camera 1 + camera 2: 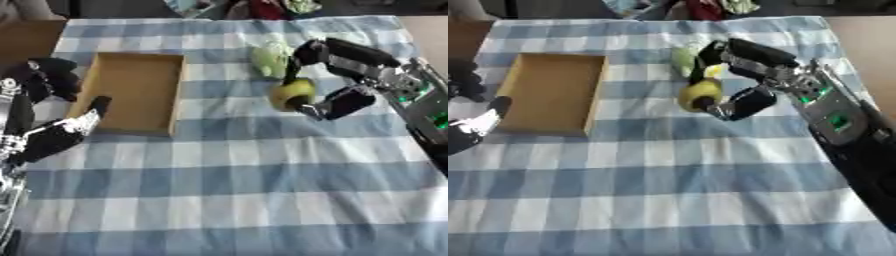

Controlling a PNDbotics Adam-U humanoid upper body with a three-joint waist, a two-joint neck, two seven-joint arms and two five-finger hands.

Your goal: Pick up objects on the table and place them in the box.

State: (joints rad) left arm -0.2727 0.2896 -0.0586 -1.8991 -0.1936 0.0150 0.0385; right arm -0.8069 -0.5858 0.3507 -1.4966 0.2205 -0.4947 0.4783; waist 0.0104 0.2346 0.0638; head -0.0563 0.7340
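My right hand reaches in from the right, its fingers and thumb curled round a yellow round fruit held just above the checked cloth, right of the box. A pale green leafy vegetable lies on the cloth just behind the fruit, partly hidden by my fingers. The open cardboard box sits at the left of the table with nothing visible inside. My left hand rests at the left edge beside the box's near corner, fingers relaxed and holding nothing.
A blue and white checked cloth covers the table. Coloured items lie beyond the far edge. My right forearm with green lights crosses the right side.
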